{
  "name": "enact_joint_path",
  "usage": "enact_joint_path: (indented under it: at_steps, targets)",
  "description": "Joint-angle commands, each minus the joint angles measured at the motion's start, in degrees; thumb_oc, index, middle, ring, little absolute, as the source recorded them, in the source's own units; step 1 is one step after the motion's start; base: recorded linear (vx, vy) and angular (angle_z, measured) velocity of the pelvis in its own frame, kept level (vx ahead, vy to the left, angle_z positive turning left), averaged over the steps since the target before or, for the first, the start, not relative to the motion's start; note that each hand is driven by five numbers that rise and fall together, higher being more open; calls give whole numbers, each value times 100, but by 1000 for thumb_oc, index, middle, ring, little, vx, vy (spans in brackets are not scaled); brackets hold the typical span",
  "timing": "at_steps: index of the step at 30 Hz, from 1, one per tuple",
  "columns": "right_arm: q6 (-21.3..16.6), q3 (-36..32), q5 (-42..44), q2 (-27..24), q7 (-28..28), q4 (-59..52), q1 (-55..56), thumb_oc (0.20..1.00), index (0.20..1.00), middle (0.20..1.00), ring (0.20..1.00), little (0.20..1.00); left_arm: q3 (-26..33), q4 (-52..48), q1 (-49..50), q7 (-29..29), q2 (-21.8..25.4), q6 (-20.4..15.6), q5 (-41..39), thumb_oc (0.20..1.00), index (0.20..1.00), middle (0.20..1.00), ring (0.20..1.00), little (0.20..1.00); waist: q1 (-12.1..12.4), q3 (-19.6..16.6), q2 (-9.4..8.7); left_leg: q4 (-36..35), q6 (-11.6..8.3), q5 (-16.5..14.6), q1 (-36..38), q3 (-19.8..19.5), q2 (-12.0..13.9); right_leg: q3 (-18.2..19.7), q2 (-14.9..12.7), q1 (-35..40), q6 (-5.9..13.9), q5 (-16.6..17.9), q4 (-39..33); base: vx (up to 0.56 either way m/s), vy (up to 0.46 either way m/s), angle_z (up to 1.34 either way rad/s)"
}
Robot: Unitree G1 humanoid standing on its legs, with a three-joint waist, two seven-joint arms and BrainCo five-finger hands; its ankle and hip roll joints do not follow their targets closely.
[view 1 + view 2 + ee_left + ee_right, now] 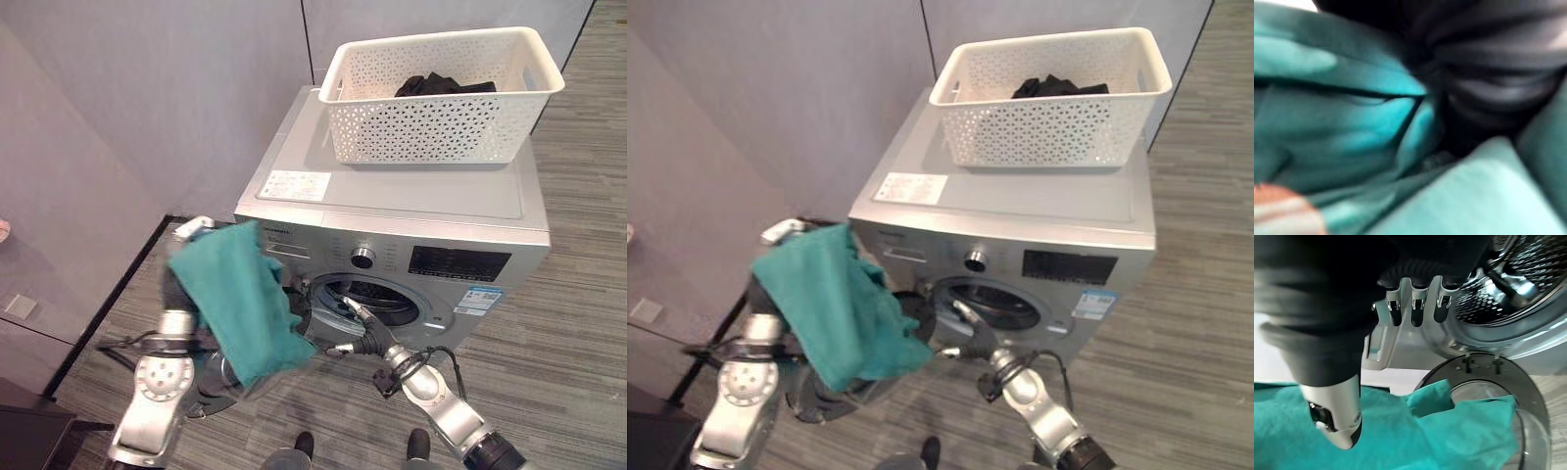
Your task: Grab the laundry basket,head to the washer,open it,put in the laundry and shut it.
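L hand (186,257), fingers hidden, grip unclear, lifts teal cloth (240,299); R hand (364,333) open at silver washer (411,211) opening. Cloth may snag on door (1488,396) w/ loose hold.

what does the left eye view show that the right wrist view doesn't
Left eye view alone: the white basket on top of the washer with dark laundry inside, the control panel, and the left robot hand draped in teal cloth. Right wrist view alone: the drum's perforations. Both: the open glass door, the teal cloth and the right robot hand.
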Motion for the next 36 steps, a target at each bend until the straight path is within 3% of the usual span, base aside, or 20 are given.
enact_joint_path:
  at_steps: [1, 6, 12, 24, 36]
  targets:
    - [-346, -213, 227, 144, -316, -54, -206, 1000, 1000, 1000, 1000, 1000, -140, -38, -575, -196, 229, -217, -305, 200, 200, 200, 200, 200, -80, -173, -392, -187, 286, 76, -67, 802, -94, -190, -154, 698, -153, -1224, 88, 13, -26, 6]
    - [-300, -467, 7, 92, -621, 319, -347, 1000, 1000, 1000, 1000, 1000, -768, 217, -867, -511, 156, -45, -741, 200, 200, 200, 200, 200, -102, -292, -627, -187, 272, 21, -9, 800, 10, -185, -54, 728, -190, -1243, 92, 22, -39, 0]
    - [-278, -482, 76, 212, -709, 348, -258, 1000, 1000, 1000, 1000, 1000, -894, 336, -970, -485, 83, 27, -873, 200, 200, 200, 200, 200, -104, -312, -740, -187, 258, -32, 24, 862, 79, -169, 4, 701, -198, -1222, 78, 0, 0, 0]
    - [-241, -234, 125, 370, -605, 351, -156, 1000, 1000, 1000, 1000, 1000, -858, 345, -1056, -455, 1, 44, -850, 200, 200, 200, 200, 200, -108, -249, -673, -187, 265, -118, 152, 980, 13, -181, -85, 768, -146, -1214, 70, 5, 0, -1]
    - [-247, 74, 92, 358, -352, 307, -634, 1000, 1000, 1000, 1000, 1000, -659, 169, -804, -527, 143, 7, -883, 200, 200, 200, 200, 200, 46, -193, -675, -187, 308, -157, 163, 1033, -67, -234, -182, 781, -73, -1189, 70, 0, 0, 0]
